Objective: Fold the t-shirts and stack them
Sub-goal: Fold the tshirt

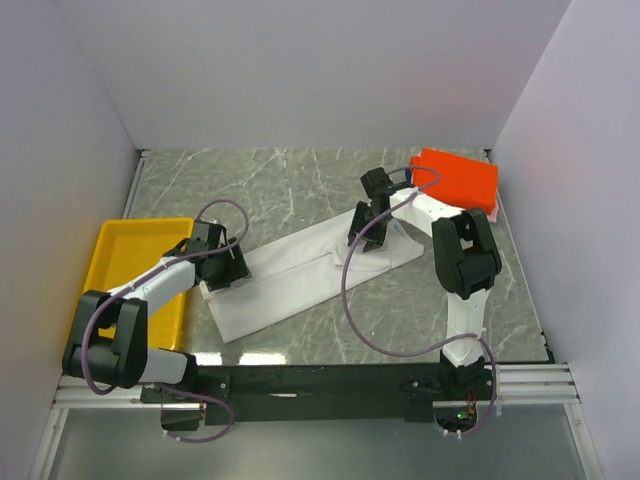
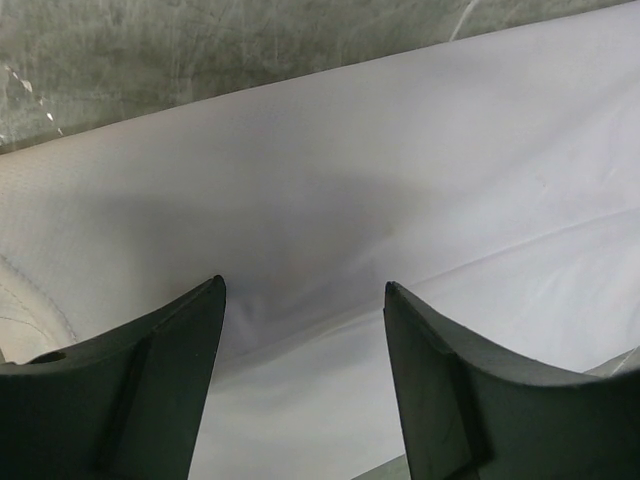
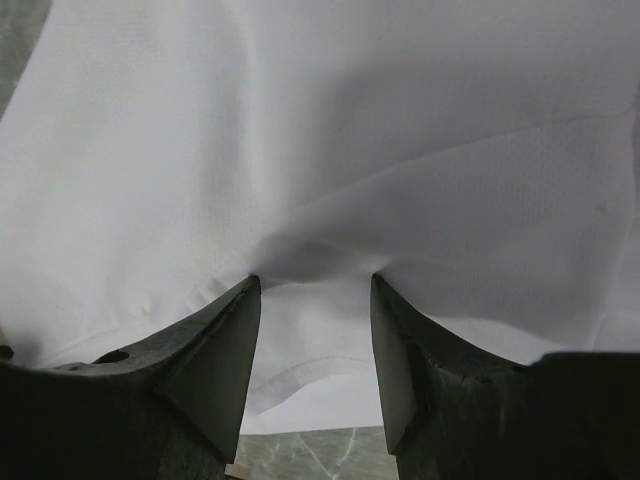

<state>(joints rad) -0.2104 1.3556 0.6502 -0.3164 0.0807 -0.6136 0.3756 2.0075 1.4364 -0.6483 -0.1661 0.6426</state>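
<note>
A white t-shirt (image 1: 300, 275), folded into a long strip, lies slanting across the table from near left to far right. My left gripper (image 1: 228, 272) is low over its left end. In the left wrist view the left gripper (image 2: 303, 290) is open, with smooth white cloth (image 2: 350, 180) under the gap. My right gripper (image 1: 360, 232) is at the strip's right end. There the right gripper (image 3: 313, 280) is open, its tips pressing into the white cloth (image 3: 350, 130), which puckers between them. A folded orange-red t-shirt (image 1: 455, 178) sits at the back right.
A yellow tray (image 1: 130, 270) stands at the left edge beside the left arm. Green marble tabletop (image 1: 280, 180) shows behind the shirt. White walls close in the left, back and right sides. The right arm's cable (image 1: 360, 320) loops over the table in front.
</note>
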